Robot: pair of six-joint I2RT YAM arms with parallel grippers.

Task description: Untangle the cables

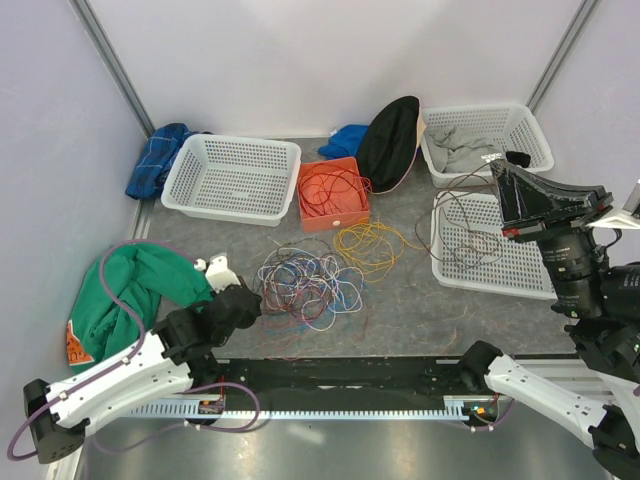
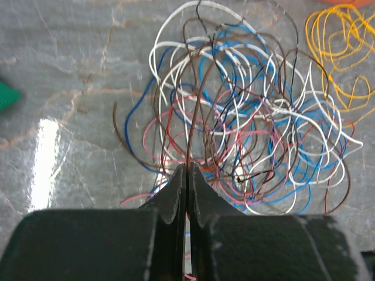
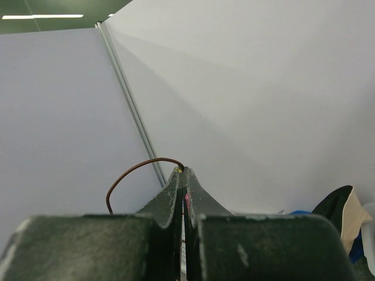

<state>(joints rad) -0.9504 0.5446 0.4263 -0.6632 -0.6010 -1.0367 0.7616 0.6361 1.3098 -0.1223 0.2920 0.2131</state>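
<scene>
While the tangle (image 1: 305, 283) lies in the middle of the table (image 1: 410, 305), its near left edge is met by the left gripper (image 2: 187, 168), whose fingers are pressed together on a brown cable (image 2: 198, 99) from that heap. Bare surface is seen left of the tangle and between it and the right basket (image 1: 500, 270). Yellow cables (image 1: 370, 240) lie just beside its far right edge. The right gripper (image 3: 183, 171) is raised near that basket, fingers clamped on a brown strand (image 3: 135, 171).
</scene>
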